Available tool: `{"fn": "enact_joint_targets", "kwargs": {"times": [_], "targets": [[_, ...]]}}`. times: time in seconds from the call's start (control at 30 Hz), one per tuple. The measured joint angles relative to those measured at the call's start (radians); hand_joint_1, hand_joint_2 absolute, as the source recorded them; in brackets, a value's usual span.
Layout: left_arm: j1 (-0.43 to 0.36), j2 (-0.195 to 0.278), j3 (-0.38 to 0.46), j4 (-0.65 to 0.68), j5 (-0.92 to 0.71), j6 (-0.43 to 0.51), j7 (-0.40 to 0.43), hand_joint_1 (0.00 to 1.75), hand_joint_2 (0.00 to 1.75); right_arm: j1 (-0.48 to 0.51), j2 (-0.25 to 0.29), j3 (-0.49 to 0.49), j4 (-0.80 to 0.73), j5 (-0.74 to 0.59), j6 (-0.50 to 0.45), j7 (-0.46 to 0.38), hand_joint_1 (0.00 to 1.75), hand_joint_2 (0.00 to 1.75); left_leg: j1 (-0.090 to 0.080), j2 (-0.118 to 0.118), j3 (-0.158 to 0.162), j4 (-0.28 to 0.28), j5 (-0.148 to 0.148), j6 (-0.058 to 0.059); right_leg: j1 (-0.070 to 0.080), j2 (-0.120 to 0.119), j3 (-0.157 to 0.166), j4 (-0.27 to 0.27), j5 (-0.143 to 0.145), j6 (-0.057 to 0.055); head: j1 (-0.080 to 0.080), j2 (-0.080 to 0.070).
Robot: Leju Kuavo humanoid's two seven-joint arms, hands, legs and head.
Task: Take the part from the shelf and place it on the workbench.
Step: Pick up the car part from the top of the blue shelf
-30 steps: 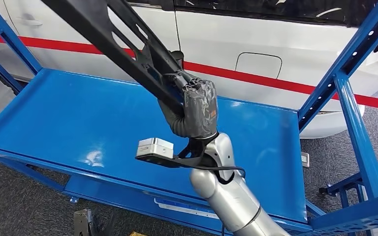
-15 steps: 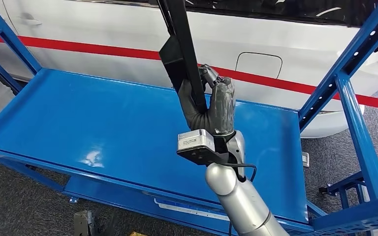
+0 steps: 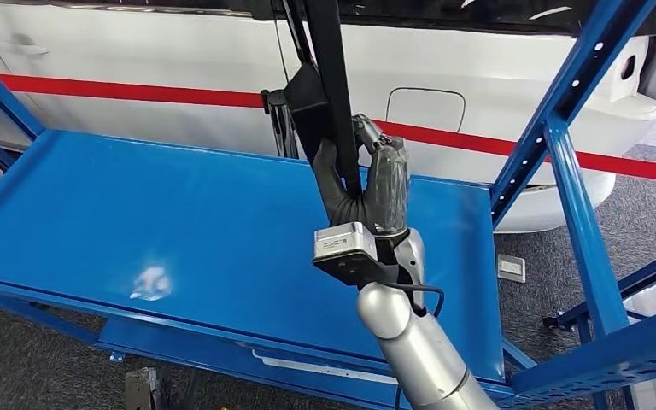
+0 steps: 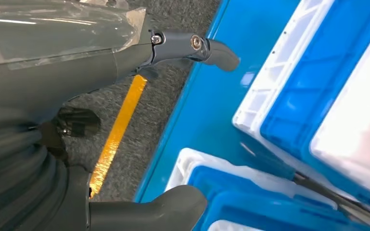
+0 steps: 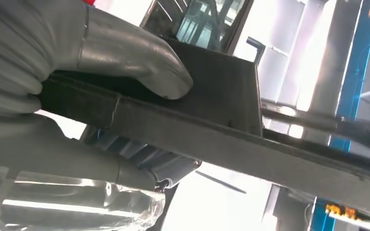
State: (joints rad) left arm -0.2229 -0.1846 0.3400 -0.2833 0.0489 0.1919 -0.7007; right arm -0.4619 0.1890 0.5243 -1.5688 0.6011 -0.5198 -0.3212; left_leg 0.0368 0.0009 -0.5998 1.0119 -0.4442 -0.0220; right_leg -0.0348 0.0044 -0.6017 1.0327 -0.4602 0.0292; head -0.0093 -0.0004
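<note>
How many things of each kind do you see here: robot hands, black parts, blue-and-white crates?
Robot hands: 2, the right hand and the left hand
Long black part: 1
Blue-and-white crates: 2, the farther crate and the nearer crate
Total: 5

Long black part [image 3: 325, 77] stands nearly upright above the blue shelf [image 3: 179, 231].

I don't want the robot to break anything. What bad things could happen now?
The right hand holds the long black part near one end, standing almost upright, so it might tip or slip. Its top is close to the white car and could scratch it. Swinging it might also bump the blue shelf post.
</note>
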Motion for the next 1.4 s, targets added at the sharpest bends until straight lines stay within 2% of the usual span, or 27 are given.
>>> {"fn": "enact_joint_targets", "kwargs": {"times": [0.07, 0.13, 0.17, 0.2, 0.23, 0.27, 0.33, 0.4, 0.47, 0.53, 0.57, 0.63, 0.7, 0.73, 0.77, 0.8, 0.83, 0.87, 0.9, 1.0, 1.07, 1.17, 1.2, 1.23, 1.27, 1.33, 1.4], "targets": [[0.0, 0.0, 0.001, -0.004, 0.002, 0.003, 0.0, 0.0, 1.75, -0.001, 0.005, -0.002, 0.0, -0.002, 0.0, -0.003, 1.75, 1.75, 0.003, 0.001, -0.027, 0.062, -0.04, -0.004, 0.001, 0.005, 0.001, 0.0, 0.001, -0.011, -0.001, 0.0], [0.0, 0.0, 0.004, -0.007, 0.002, 0.004, 0.0, 0.0, 1.75, -0.001, 0.008, -0.002, 0.002, -0.003, 0.001, -0.004, 1.75, 1.75, 0.001, 0.001, -0.09, 0.192, -0.102, -0.003, 0.007, 0.008, 0.001, 0.0, 0.0, -0.017, -0.002, 0.0], [0.001, 0.0, 0.006, -0.007, 0.003, 0.004, 0.0, 0.0, 1.75, 0.0, 0.009, -0.003, 0.004, -0.003, 0.001, -0.004, 1.75, 1.75, 0.0, 0.001, -0.122, 0.254, -0.123, -0.001, 0.011, 0.011, 0.001, 0.0, 0.0, -0.021, -0.002, 0.0], [0.003, 0.0, 0.008, -0.007, 0.005, 0.005, 0.0, 0.0, 1.75, 0.001, 0.009, -0.003, 0.006, -0.003, 0.001, -0.004, 1.75, 1.75, -0.001, 0.0, -0.142, 0.287, -0.126, 0.003, 0.015, 0.015, 0.001, 0.0, 0.0, -0.023, -0.002, 0.0], [0.004, 0.0, 0.01, -0.008, 0.007, 0.005, 0.0, 0.0, 1.75, 0.001, 0.009, -0.003, 0.008, -0.004, 0.001, -0.005, 1.75, 1.75, -0.003, 0.0, -0.144, 0.284, -0.112, 0.009, 0.019, 0.02, 0.002, 0.0, 0.0, -0.024, -0.002, 0.0], [0.005, 0.0, 0.011, -0.01, 0.009, 0.005, 0.0, 0.0, 1.75, 0.001, 0.009, -0.003, 0.009, -0.004, 0.001, -0.006, 1.75, 1.75, -0.007, -0.003, -0.127, 0.242, -0.082, 0.019, 0.022, 0.026, 0.003, 0.0, 0.0, -0.025, -0.002, 0.0], [0.006, 0.002, 0.013, -0.016, 0.012, 0.005, 0.0, 0.0, 1.75, 0.001, 0.01, -0.003, 0.009, -0.006, 0.001, -0.008, 1.75, 1.75, -0.018, -0.024, -0.062, 0.108, -0.02, 0.044, 0.026, 0.036, 0.004, 0.0, 0.0, -0.025, -0.001, 0.0], [0.006, 0.004, 0.016, -0.02, 0.012, 0.004, 0.0, 0.0, 1.75, 0.002, 0.01, -0.003, 0.009, -0.008, 0.002, -0.009, 1.75, 1.75, -0.029, -0.037, -0.022, 0.03, 0.001, 0.06, 0.025, 0.044, 0.002, -0.001, 0.0, -0.024, -0.001, 0.0], [0.008, 0.005, 0.017, -0.023, 0.013, 0.002, 0.0, 0.0, 1.75, 0.003, 0.01, -0.004, 0.01, -0.011, 0.002, -0.01, 1.75, 1.75, -0.035, -0.029, -0.016, 0.017, 0.001, 0.063, 0.024, 0.049, 0.0, -0.004, 0.002, -0.02, -0.003, 0.0], [0.009, 0.004, 0.018, -0.027, 0.014, 0.001, 0.0, 0.0, 1.75, 0.003, 0.01, -0.004, 0.011, -0.012, 0.002, -0.011, 1.75, 1.75, -0.031, -0.018, -0.007, -0.001, 0.009, 0.063, 0.027, 0.04, -0.008, 0.009, -0.006, -0.017, -0.002, 0.0], [0.009, 0.004, 0.019, -0.028, 0.014, 0.0, 0.0, 0.0, 1.75, 0.002, 0.01, -0.004, 0.011, -0.012, 0.002, -0.012, 1.75, 1.75, -0.029, -0.011, -0.002, -0.01, 0.014, 0.064, 0.029, 0.031, -0.024, 0.038, -0.021, -0.018, -0.002, 0.0], [0.01, 0.004, 0.02, -0.03, 0.014, -0.001, 0.0, 0.0, 1.75, 0.0, 0.008, -0.003, 0.013, -0.012, 0.002, -0.014, 1.75, 1.75, -0.028, 0.0, 0.002, -0.017, 0.016, 0.065, 0.028, 0.015, -0.081, 0.152, -0.071, -0.022, 0.0, 0.0], [0.013, 0.004, 0.021, -0.03, 0.013, -0.004, 0.0, 0.0, 1.75, 0.003, 0.006, -0.003, 0.016, -0.014, 0.002, -0.016, 1.75, 1.75, -0.029, 0.012, 0.0, -0.016, 0.016, 0.065, 0.025, 0.011, -0.134, 0.256, -0.102, -0.017, 0.0, 0.0], [0.014, 0.004, 0.022, -0.03, 0.013, -0.004, 0.0, 0.0, 1.75, 0.004, 0.005, -0.004, 0.018, -0.015, 0.002, -0.016, 1.75, 1.75, -0.029, 0.017, 0.0, -0.015, 0.015, 0.065, 0.022, 0.008, -0.137, 0.26, -0.097, -0.009, 0.0, 0.0], [0.015, 0.004, 0.023, -0.03, 0.012, -0.005, 0.0, 0.0, 1.75, 0.005, 0.003, -0.004, 0.02, -0.016, 0.002, -0.016, 1.75, 1.75, -0.028, 0.022, 0.0, -0.014, 0.014, 0.063, 0.019, 0.004, -0.118, 0.223, -0.077, 0.001, 0.0, 0.0], [0.015, 0.004, 0.023, -0.03, 0.012, -0.006, 0.0, 0.0, 1.75, 0.005, 0.003, -0.004, 0.02, -0.016, 0.002, -0.016, 1.75, 1.75, -0.028, 0.025, 0.0, -0.01, 0.012, 0.059, 0.016, -0.004, -0.082, 0.152, -0.049, 0.012, 0.0, 0.0], [0.014, 0.004, 0.023, -0.03, 0.011, -0.006, 0.0, 0.0, 1.75, 0.004, 0.002, -0.004, 0.021, -0.016, 0.001, -0.017, 1.75, 1.75, -0.029, 0.028, -0.001, -0.006, 0.008, 0.054, 0.014, -0.014, -0.047, 0.086, -0.027, 0.017, 0.0, 0.0], [0.014, 0.004, 0.023, -0.03, 0.011, -0.006, 0.0, 0.0, 1.75, 0.004, 0.002, -0.004, 0.021, -0.015, 0.001, -0.018, 1.75, 1.75, -0.03, 0.031, -0.002, 0.0, 0.004, 0.048, 0.013, -0.02, -0.02, 0.033, -0.01, 0.016, 0.0, 0.0], [0.013, 0.004, 0.023, -0.03, 0.011, -0.007, 0.0, 0.0, 1.75, 0.004, 0.002, -0.004, 0.021, -0.014, 0.0, -0.018, 1.75, 1.75, -0.032, 0.033, -0.003, 0.005, 0.002, 0.042, 0.014, -0.024, -0.005, 0.005, -0.003, 0.011, -0.001, 0.0], [0.013, 0.004, 0.023, -0.031, 0.01, -0.007, 0.0, 0.0, 1.75, 0.002, 0.003, -0.005, 0.021, -0.006, -0.004, -0.019, 1.75, 1.75, -0.029, 0.038, -0.005, 0.007, -0.001, 0.027, 0.016, -0.016, -0.003, -0.002, 0.002, -0.013, -0.004, 0.0], [0.012, 0.004, 0.023, -0.031, 0.009, -0.007, 0.0, 0.0, 1.75, 0.0, 0.007, -0.006, 0.021, 0.01, -0.013, -0.018, 1.75, 1.75, -0.024, 0.028, -0.018, 0.04, -0.027, 0.018, 0.009, -0.01, -0.002, -0.006, 0.008, -0.024, -0.006, 0.0], [0.013, 0.004, 0.023, -0.031, 0.009, -0.006, 0.0, 0.0, 1.75, -0.002, 0.012, -0.007, 0.023, 0.027, -0.022, -0.015, 1.75, 1.75, -0.02, 0.007, -0.096, 0.219, -0.121, 0.004, 0.008, -0.005, -0.002, -0.006, 0.01, -0.032, -0.009, 0.0], [0.013, 0.004, 0.023, -0.031, 0.009, -0.006, 0.0, 0.0, 1.75, -0.001, 0.012, -0.007, 0.025, 0.03, -0.022, -0.013, 1.75, 1.75, -0.018, 0.006, -0.121, 0.271, -0.138, 0.001, 0.009, -0.003, -0.002, -0.006, 0.01, -0.032, -0.009, 0.0], [0.013, 0.004, 0.023, -0.031, 0.008, -0.006, 0.0, 0.0, 1.75, -0.001, 0.012, -0.007, 0.027, 0.031, -0.023, -0.012, 1.75, 1.75, -0.017, 0.006, -0.131, 0.29, -0.137, 0.001, 0.01, -0.001, -0.002, -0.006, 0.01, -0.032, -0.009, 0.0], [0.013, 0.004, 0.023, -0.031, 0.008, -0.006, 0.0, 0.0, 1.75, -0.001, 0.012, -0.007, 0.028, 0.033, -0.023, -0.011, 1.75, 1.75, -0.017, 0.006, -0.123, 0.271, -0.117, 0.002, 0.011, 0.002, -0.002, -0.006, 0.01, -0.032, -0.009, 0.0], [0.013, 0.004, 0.023, -0.031, 0.008, -0.006, 0.0, 0.0, 1.75, -0.001, 0.012, -0.008, 0.03, 0.033, -0.025, -0.011, 1.75, 1.75, -0.017, 0.005, -0.069, 0.163, -0.054, 0.009, 0.011, 0.007, 0.0, -0.006, 0.01, -0.032, -0.009, 0.0], [0.012, 0.004, 0.023, -0.031, 0.008, -0.006, 0.0, 0.0, 1.75, -0.001, 0.012, -0.008, 0.03, 0.034, -0.025, -0.011, 1.75, 1.75, -0.017, 0.004, -0.035, 0.096, -0.021, 0.012, 0.011, 0.009, 0.001, -0.006, 0.01, -0.031, -0.009, 0.0]]}}
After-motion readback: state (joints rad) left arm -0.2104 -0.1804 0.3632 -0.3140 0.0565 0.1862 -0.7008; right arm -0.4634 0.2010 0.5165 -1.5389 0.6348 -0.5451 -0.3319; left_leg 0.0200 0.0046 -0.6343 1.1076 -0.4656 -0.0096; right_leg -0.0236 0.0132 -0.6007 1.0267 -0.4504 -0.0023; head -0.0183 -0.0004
